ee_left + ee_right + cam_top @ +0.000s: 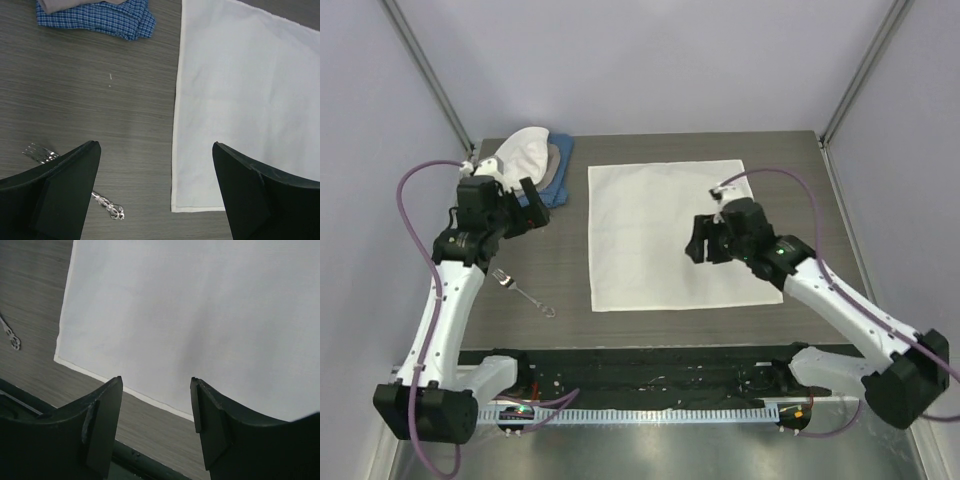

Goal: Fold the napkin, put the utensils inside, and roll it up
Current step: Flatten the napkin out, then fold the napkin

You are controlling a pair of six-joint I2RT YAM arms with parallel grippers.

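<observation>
The cream napkin (665,235) lies flat and unfolded in the middle of the table; it also shows in the left wrist view (245,100) and the right wrist view (200,315). The small silver fork (523,292) lies on the bare table left of the napkin, ring end toward the front; the left wrist view shows its tines and ring end (112,211). My left gripper (532,208) is open and empty, raised above the table left of the napkin. My right gripper (698,242) is open and empty, raised over the napkin's right half.
A stack of white, tan and blue cloths (542,165) lies at the back left, its blue checked cloth in the left wrist view (100,17). A black rail (640,370) runs along the table's near edge.
</observation>
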